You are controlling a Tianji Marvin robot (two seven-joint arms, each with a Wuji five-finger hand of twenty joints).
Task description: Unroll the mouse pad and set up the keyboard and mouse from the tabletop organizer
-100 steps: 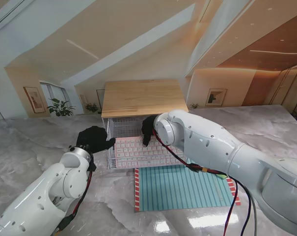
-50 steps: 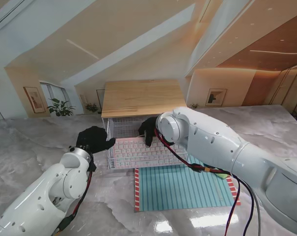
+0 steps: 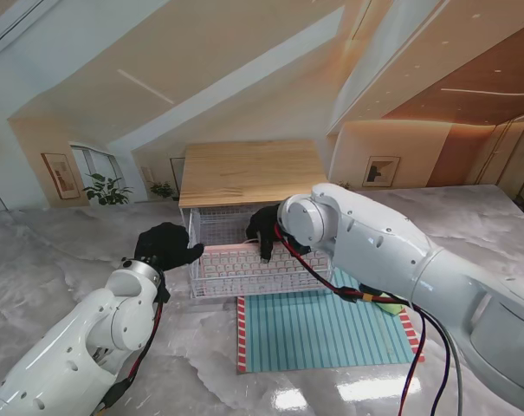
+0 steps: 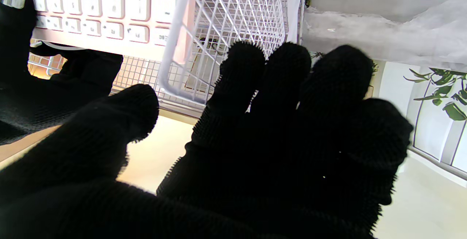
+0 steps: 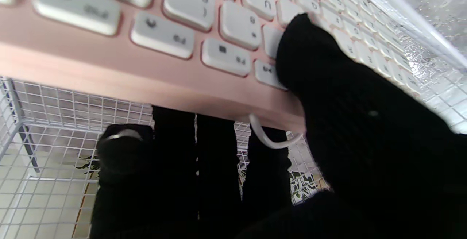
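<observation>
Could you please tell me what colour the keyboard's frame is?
Pink, with white keys; the keyboard shows it best in the right wrist view.

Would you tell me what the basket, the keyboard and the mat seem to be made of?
Basket: white coated wire, judging by its thin open grid. Keyboard: likely plastic, with a smooth matte pink body and white keys. Mat: probably fabric or woven, teal and ribbed with red-and-white edging; hard to say.

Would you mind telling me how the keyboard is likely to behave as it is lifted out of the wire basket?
The keyboard looks like a flat, rigid slab, so it should stay stiff. The right hand pinches only its far edge, thumb on the keys, so the near end may sag or pivot. Its white cable could snag the basket.
</observation>
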